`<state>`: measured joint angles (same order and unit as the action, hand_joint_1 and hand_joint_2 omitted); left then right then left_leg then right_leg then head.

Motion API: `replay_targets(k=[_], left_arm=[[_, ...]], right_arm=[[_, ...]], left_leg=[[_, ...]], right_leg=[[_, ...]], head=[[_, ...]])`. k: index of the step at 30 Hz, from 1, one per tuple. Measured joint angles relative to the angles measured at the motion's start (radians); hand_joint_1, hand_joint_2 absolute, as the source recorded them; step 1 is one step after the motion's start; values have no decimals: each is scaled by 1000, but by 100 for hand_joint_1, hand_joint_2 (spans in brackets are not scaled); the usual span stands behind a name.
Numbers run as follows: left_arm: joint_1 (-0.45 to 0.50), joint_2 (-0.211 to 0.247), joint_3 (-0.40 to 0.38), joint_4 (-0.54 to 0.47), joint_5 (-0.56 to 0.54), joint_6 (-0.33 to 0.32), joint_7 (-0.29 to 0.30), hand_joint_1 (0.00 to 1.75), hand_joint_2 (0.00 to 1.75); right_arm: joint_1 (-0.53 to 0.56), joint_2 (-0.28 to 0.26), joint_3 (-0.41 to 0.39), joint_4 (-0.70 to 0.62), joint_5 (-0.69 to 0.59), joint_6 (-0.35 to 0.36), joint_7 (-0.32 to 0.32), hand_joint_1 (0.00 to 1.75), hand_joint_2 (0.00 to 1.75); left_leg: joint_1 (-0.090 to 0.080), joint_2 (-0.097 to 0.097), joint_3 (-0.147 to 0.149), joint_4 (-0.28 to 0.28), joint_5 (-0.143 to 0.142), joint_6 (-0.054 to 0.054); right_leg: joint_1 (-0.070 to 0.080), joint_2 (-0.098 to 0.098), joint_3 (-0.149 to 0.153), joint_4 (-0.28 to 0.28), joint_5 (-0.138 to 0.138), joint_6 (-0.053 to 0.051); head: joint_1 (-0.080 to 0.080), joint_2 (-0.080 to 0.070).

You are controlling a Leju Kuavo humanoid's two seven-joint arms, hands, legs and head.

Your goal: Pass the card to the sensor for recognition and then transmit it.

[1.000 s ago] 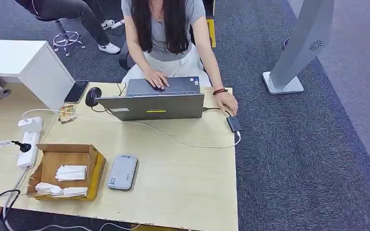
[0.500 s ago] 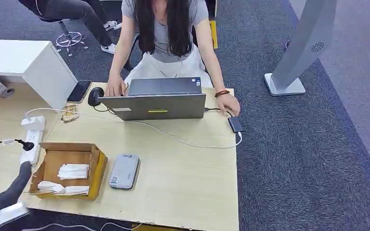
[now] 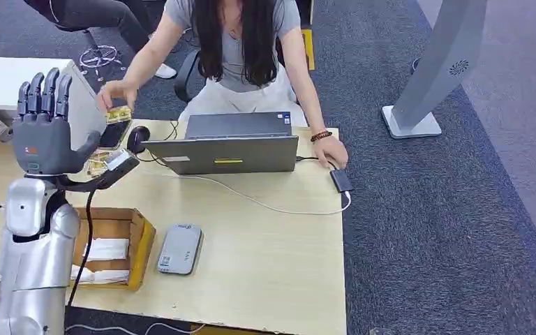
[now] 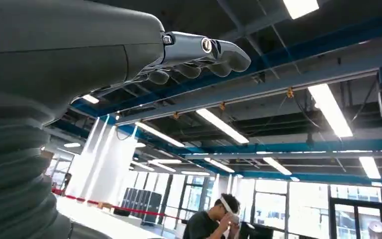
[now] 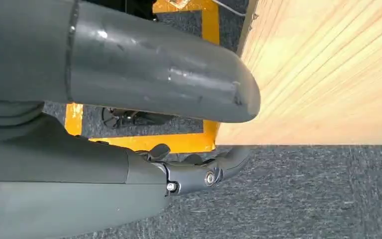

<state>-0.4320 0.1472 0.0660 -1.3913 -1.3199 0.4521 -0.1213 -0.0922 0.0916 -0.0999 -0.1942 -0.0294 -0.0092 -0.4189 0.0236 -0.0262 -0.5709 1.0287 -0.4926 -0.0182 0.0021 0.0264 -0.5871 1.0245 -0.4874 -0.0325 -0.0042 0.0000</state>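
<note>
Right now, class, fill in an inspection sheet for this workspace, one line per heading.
Surface: pale wooden table.
Job's things: yellowish card in a person's hand; grey device flat on the table.
Clutter: laptop, mouse, cardboard box with white items.
Hands: left hand raised, fingers straight, holding nothing; right hand by the table edge, holding nothing.
Cables: white cable running to a dark adapter.
Surroundings: grey carpet, grey stand.
</note>
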Motion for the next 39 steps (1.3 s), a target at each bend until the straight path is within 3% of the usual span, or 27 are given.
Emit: replay_targets(k=[20, 21, 39], left_arm=[[-96, 25, -62, 134, -42, 0, 31, 0, 175], [-96, 25, -65, 137, -42, 0, 34, 175, 175], [-96, 26, -95, 193, 11, 13, 13, 175, 175]], right_arm=[[3, 0, 0, 0, 12, 2, 11, 0, 0], [4, 0, 0, 0, 12, 2, 11, 0, 0], [7, 0, 0, 0, 36, -2, 11, 0, 0]], left_leg=[[0, 1, 0, 0, -1, 1], [0, 1, 0, 0, -1, 1], [0, 1, 0, 0, -1, 1]], right_leg=[[0, 0, -1, 0, 0, 0], [0, 0, -1, 0, 0, 0], [0, 1, -1, 0, 0, 0]], head=[[0, 0], [0, 0], [0, 0]])
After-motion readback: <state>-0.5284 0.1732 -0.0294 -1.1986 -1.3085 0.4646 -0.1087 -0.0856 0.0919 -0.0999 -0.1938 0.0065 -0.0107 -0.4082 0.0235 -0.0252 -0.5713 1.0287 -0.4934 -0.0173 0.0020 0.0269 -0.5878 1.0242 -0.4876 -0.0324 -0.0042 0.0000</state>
